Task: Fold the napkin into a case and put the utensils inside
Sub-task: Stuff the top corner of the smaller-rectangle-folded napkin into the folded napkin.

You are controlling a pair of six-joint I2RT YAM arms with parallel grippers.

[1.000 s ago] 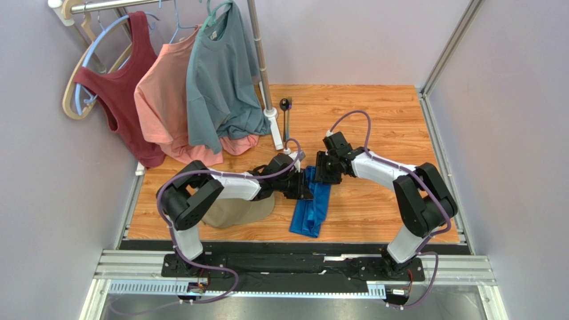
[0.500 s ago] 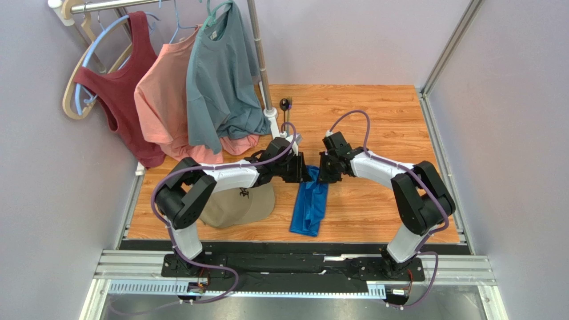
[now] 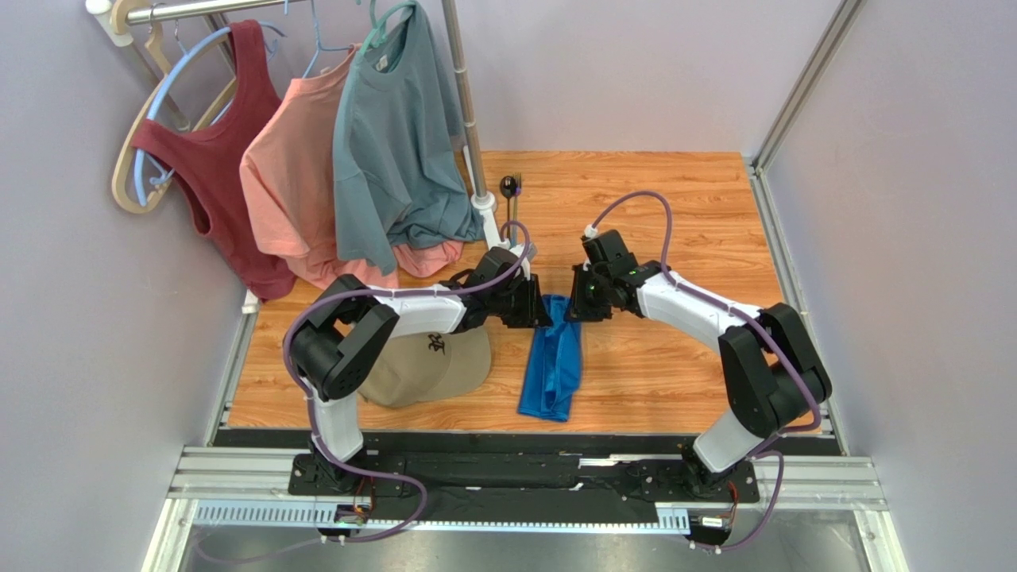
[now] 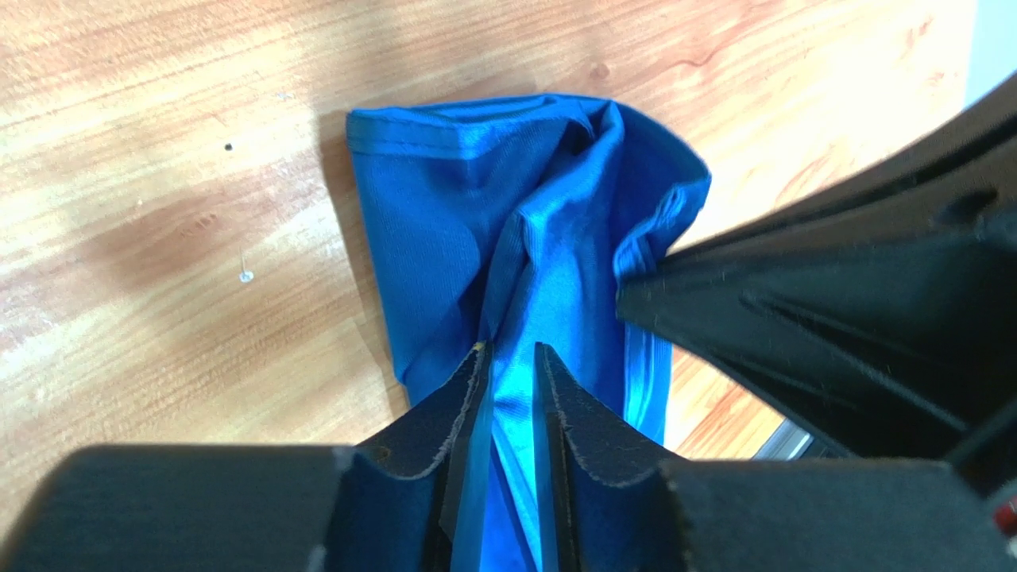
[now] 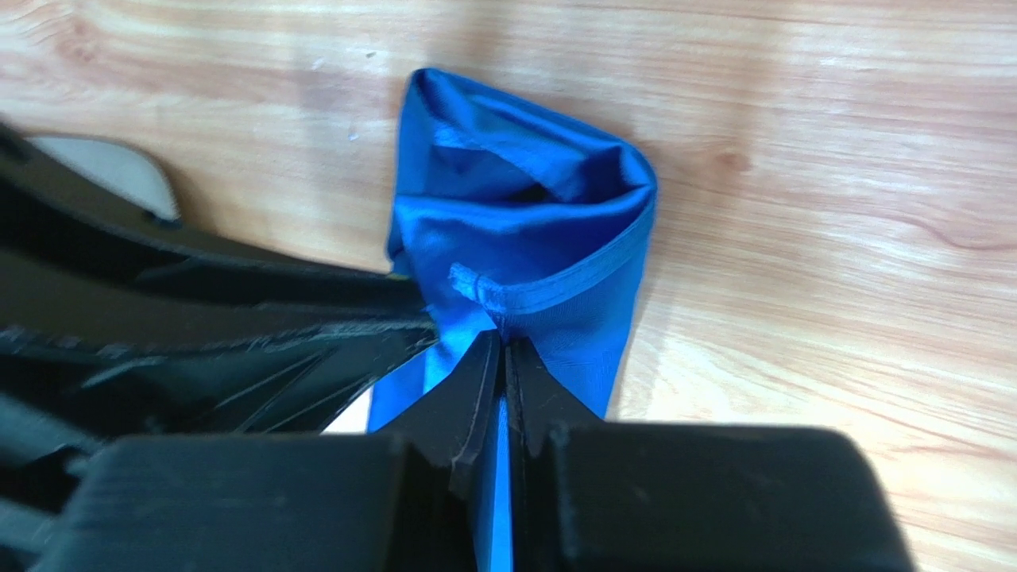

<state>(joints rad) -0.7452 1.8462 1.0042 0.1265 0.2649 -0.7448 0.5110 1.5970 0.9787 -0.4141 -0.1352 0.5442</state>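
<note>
The bright royal-blue, thin shiny napkin [image 3: 552, 372], folded into a long narrow strip, lies mid-tabletop [image 3: 680, 203], reaching toward the near edge. The left gripper [image 4: 511, 354] is slightly open over it and the right gripper [image 5: 501, 340] pinches its lifted far end. A tan cap [image 3: 427, 364] sits beside it, toward the left edge.

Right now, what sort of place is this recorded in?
Probably a lab robot cell, not a home: left arm and right arm bolted to an aluminium rail, a wood-grain tabletop boxed in by plain walls, and a clothes rack with hung shirts.
</note>
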